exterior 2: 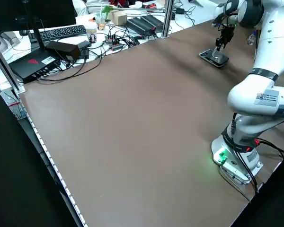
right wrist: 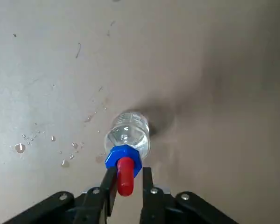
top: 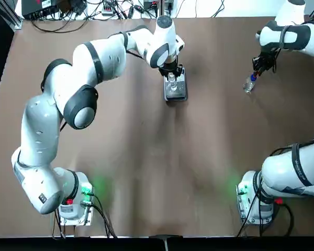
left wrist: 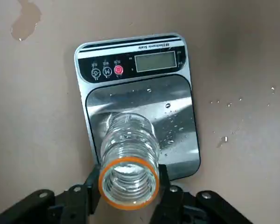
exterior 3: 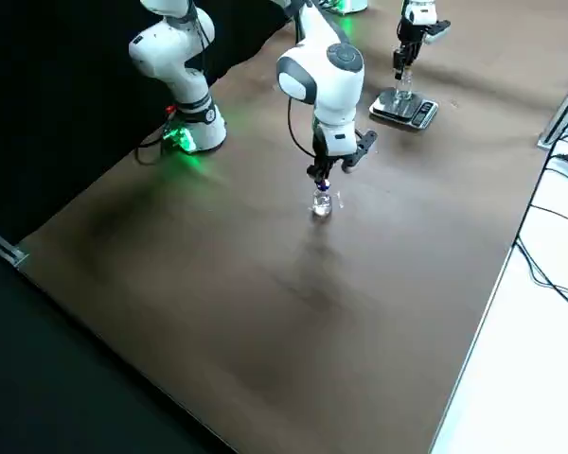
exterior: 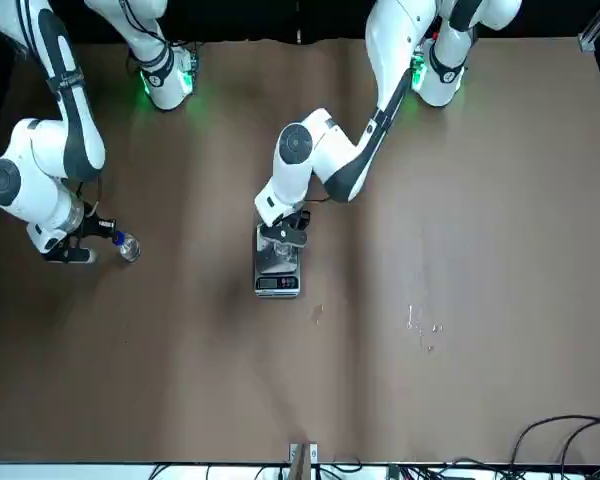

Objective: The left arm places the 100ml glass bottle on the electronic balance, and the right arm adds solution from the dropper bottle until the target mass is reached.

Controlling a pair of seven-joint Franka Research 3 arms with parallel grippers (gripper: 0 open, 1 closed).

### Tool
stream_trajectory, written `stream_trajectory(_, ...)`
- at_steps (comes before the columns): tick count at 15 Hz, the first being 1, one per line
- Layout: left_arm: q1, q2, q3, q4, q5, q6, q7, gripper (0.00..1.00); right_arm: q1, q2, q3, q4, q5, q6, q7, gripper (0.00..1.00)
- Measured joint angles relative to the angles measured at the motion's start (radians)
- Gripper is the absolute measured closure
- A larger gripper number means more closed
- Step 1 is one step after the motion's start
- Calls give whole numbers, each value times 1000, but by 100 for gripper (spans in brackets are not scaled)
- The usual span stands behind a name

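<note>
The brown bench (top: 146, 157) carries everything; the left arm (top: 73, 99) reaches out across it to the middle far part, and the right arm (top: 293, 36) bends over the far right part, well apart from it. The electronic balance (left wrist: 140, 100) lies flat near the bench's middle, its display strip and round buttons at the end away from the robot; water beads dot its shiny pan. The 100ml glass bottle (left wrist: 129, 161) stands upright on that pan, open mouth ringed in orange; the left gripper (left wrist: 129, 186) is closed on its neck, a finger on each side. The dropper bottle (right wrist: 127, 137) stands on the bare bench far to the right, blue cap and red tip upward; the right gripper (right wrist: 126, 182) is still part open about the red tip. Small droplets (right wrist: 42, 142) spot the bench just beside the dropper bottle, and more glint beside the balance. Cables and boxes (top: 68, 8) crowd the far edge, clear of both arms; nothing lies between the two bottles.
</note>
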Motion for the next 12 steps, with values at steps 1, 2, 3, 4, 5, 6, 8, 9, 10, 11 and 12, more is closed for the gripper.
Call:
stream_trajectory(1, -2, 2, 0, 0, 0, 8, -9, 49, 1, 0, 0, 0, 0, 0, 0, 72)
stream_trajectory(2, -5, 4, 0, 0, 0, 11, -15, 49, 2, 0, 1, 0, 0, 0, 0, 72)
stream_trajectory(3, -7, 7, 0, 0, 0, 12, -18, 49, 3, 0, 1, 0, 0, 0, 0, 73)
stream_trajectory(4, -10, 9, 1, 0, 0, 13, -24, 49, 4, 0, 1, 0, 0, 0, 0, 73)
stream_trajectory(5, -13, 10, 3, 0, 0, 14, -32, 48, 4, 0, 1, 0, 0, 0, 0, 74)
stream_trajectory(6, -16, 11, 8, 0, 0, 16, -37, 48, 4, 0, 1, 0, 0, 0, 0, 74)
stream_trajectory(8, -18, 10, 13, 6, 0, 23, -46, 37, 5, 0, 1, 0, 0, 0, 0, 74)
stream_trajectory(9, -18, 10, 15, 10, 0, 25, -56, 28, 5, 1, 1, 0, 0, 0, 0, 74)
stream_trajectory(10, -18, 10, 17, 16, 0, 25, -63, 19, 5, 1, 1, -1, 0, 0, 0, 74)
stream_trajectory(11, -17, 10, 19, 21, 0, 25, -66, 11, 5, 2, 1, -1, 0, 0, 0, 74)
stream_trajectory(12, -17, 9, 21, 25, 0, 26, -69, 2, 5, 3, 1, -1, 0, 0, 0, 74)
